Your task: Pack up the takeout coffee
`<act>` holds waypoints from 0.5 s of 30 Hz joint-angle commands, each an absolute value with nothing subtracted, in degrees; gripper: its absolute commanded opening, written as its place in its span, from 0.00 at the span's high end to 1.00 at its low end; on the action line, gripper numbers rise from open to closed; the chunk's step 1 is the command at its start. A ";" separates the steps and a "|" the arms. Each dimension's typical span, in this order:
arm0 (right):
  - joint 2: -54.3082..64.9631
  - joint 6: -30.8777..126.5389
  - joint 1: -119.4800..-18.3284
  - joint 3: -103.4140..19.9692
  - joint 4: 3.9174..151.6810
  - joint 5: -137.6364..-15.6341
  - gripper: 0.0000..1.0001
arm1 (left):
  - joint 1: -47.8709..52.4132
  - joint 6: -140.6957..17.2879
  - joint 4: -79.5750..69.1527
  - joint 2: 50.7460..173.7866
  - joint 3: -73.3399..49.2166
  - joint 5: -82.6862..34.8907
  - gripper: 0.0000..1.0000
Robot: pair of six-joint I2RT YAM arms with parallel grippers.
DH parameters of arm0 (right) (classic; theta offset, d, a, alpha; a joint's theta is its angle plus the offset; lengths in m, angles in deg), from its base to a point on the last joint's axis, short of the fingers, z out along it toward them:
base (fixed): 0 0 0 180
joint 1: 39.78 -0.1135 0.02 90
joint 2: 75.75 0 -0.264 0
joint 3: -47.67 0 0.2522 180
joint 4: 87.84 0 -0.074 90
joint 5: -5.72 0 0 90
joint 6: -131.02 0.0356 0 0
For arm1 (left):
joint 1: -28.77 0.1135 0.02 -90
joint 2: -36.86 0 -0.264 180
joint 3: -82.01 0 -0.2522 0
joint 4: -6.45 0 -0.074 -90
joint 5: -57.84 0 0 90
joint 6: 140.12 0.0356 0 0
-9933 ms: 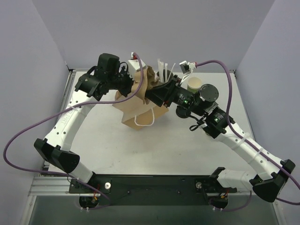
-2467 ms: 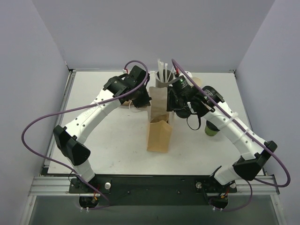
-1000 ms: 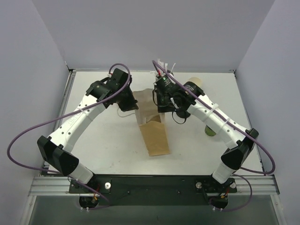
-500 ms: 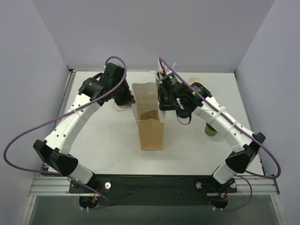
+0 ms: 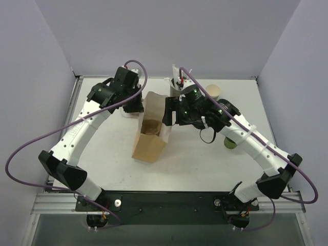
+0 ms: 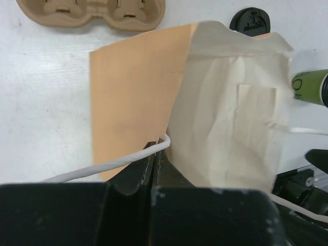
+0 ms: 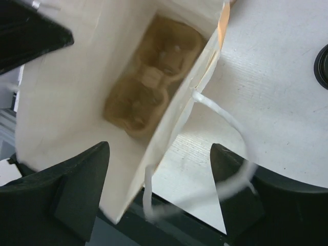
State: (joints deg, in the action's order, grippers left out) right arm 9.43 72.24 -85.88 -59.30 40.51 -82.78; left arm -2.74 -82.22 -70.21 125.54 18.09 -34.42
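Expect the takeout coffee [image 6: 307, 86] to be light, thin-walled, crushable and perhaps sloshing; grasp gently round the body under the lid. Find it on the tabletop [image 5: 205, 164] right of the paper bag [image 5: 149, 146], probably upright. Note the left gripper [image 6: 155, 151] pinching the bag rim, the right gripper [image 7: 156, 192] spread wide after just letting go, and the bag leaning further left.

Matt brown paper bag [image 5: 147, 149]; inside, seemingly moulded-pulp tray [image 7: 148, 91] (rough, fibrous).
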 commanded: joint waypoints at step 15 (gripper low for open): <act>-15.39 63.09 -84.42 -38.51 72.93 -73.30 0.36 | -7.95 -48.02 -73.15 131.61 31.62 -32.86 1.00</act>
